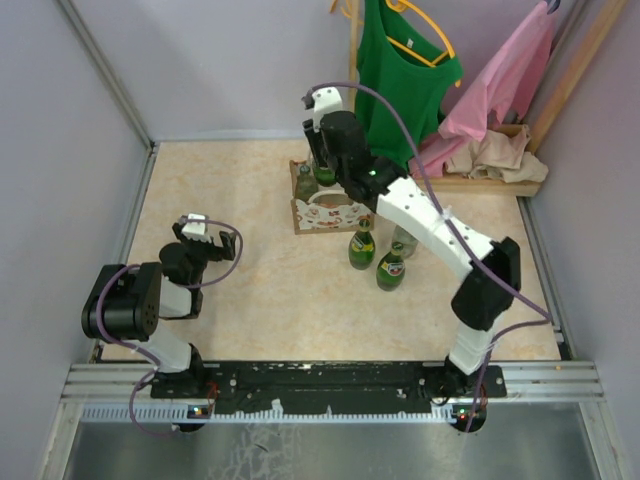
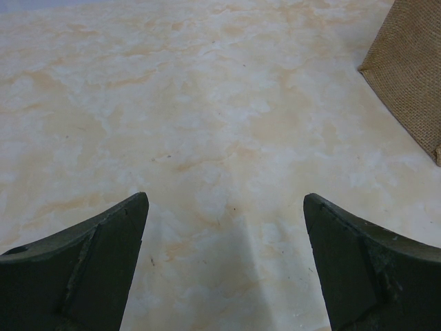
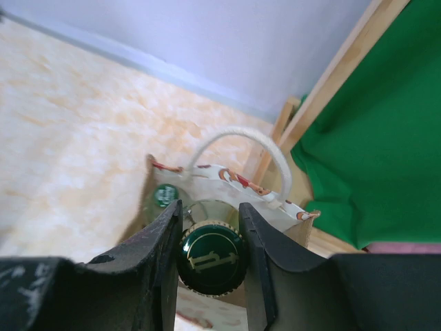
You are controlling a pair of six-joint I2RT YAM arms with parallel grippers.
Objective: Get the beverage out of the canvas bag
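- Your right gripper [image 3: 210, 210] is clamped on the cap of the green beverage bottle [image 3: 211, 256], which is being lifted out of the canvas bag [image 1: 322, 212].
- The bag sits near the middle of the counter's [image 1: 250, 290] far edge, with a second bottle [image 3: 164, 195] inside it.
- Three more bottles [image 1: 362, 245] stand on the counter just right of the bag.
- Your left gripper [image 2: 225, 200] hangs over the counter near the left edge, fingers wide apart.
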